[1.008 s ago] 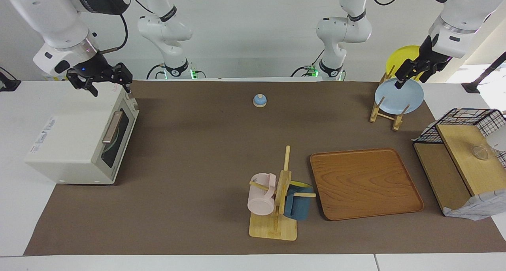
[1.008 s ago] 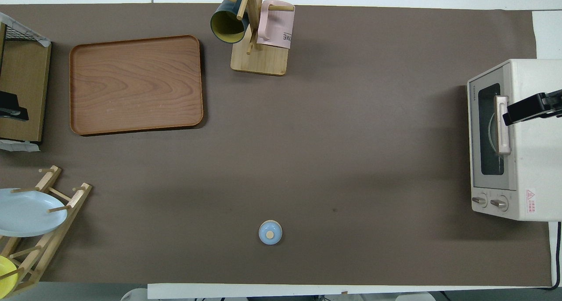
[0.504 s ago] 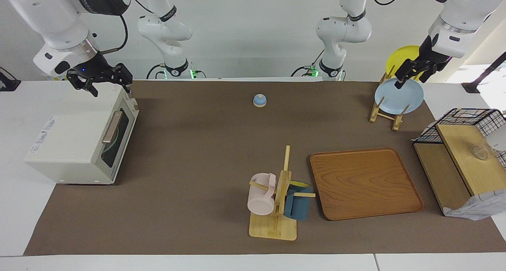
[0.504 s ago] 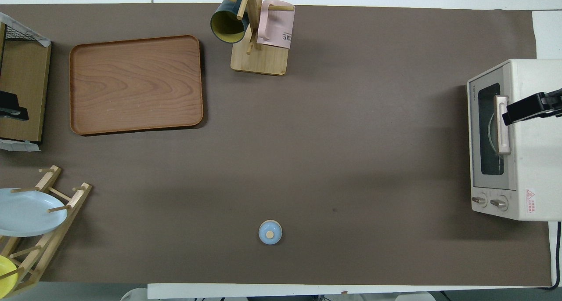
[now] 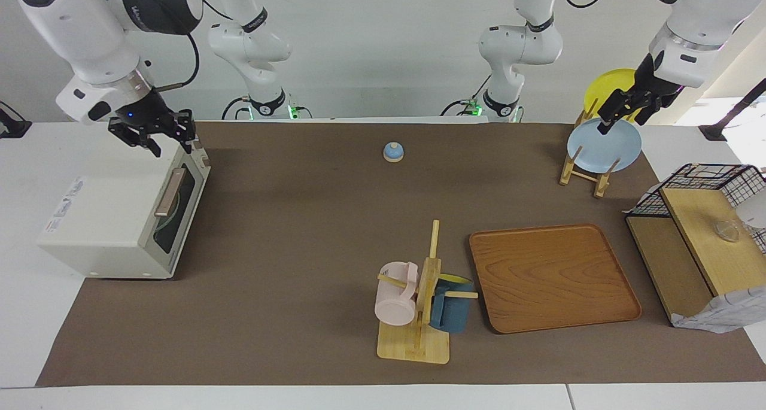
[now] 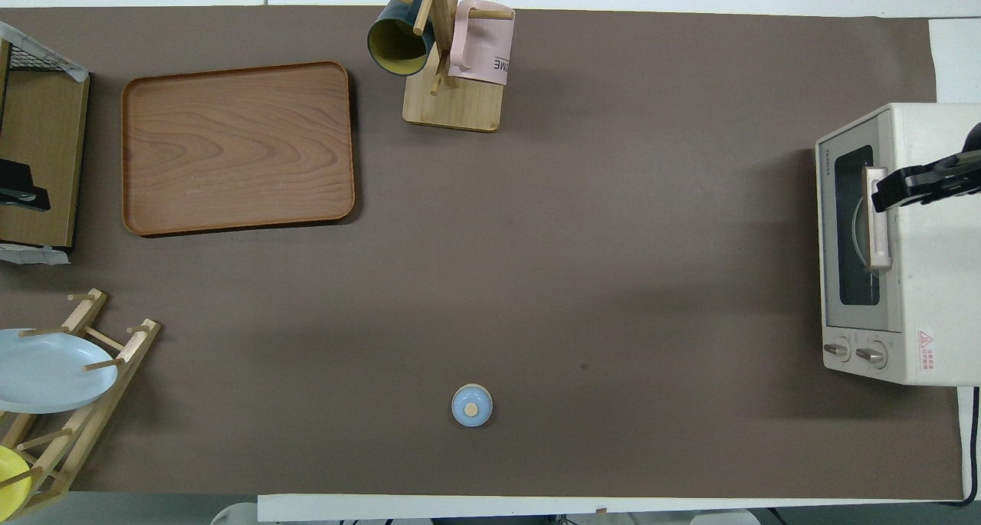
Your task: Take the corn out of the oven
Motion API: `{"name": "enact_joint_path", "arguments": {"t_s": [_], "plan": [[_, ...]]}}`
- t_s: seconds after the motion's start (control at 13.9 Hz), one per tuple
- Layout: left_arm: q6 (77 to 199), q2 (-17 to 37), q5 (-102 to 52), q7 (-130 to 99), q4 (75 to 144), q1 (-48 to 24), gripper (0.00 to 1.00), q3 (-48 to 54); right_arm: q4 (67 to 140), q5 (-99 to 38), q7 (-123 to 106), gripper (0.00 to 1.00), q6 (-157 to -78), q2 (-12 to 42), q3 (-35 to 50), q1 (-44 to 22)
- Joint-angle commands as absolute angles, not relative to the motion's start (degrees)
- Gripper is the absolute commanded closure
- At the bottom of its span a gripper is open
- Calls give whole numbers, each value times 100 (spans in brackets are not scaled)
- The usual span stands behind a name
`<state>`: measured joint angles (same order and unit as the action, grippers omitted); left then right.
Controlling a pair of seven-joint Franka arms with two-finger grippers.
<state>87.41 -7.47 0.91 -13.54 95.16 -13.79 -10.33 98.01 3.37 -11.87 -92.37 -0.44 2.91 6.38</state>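
Observation:
The cream-white oven (image 5: 114, 218) stands at the right arm's end of the table with its dark glass door shut. It also shows in the overhead view (image 6: 927, 280). The corn is hidden; only a pale curved plate edge shows through the glass. My right gripper (image 5: 173, 145) is open and empty, just above the oven's top front edge, over the tan handle (image 5: 169, 193), near its middle. In the overhead view it (image 6: 893, 191) overlaps the handle (image 6: 878, 234). My left gripper (image 5: 622, 123) is open, empty and waits raised by the wire basket.
A wooden plate rack (image 5: 583, 170) holds a pale blue plate (image 5: 604, 146) and a yellow plate (image 5: 610, 84). A wooden tray (image 5: 553, 278), a mug tree (image 5: 419, 302) with two mugs, a small blue dome (image 5: 393, 151) and a black wire basket (image 5: 700, 185) also stand here.
My right gripper has come down a little toward the oven's top front edge and handle and has turned slightly. The left arm has not moved.

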Motion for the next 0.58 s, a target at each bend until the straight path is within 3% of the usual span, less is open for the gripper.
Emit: {"name": "enact_joint_path", "arguments": {"t_s": [0.0, 0.14, 0.5], "plan": [[8719, -782, 141, -1345, 9510, -1318, 0, -984, 10580, 727, -1327, 100, -9903, -194, 308, 703], [8710, -782, 132, -1345, 9510, -1318, 0, -984, 10993, 1028, -1310, 100, -10535, -88, 299, 756], [8719, -782, 141, -1345, 9510, -1318, 0, -984, 11127, 1178, -1301, 100, -10635, 62, 308, 897]]}}
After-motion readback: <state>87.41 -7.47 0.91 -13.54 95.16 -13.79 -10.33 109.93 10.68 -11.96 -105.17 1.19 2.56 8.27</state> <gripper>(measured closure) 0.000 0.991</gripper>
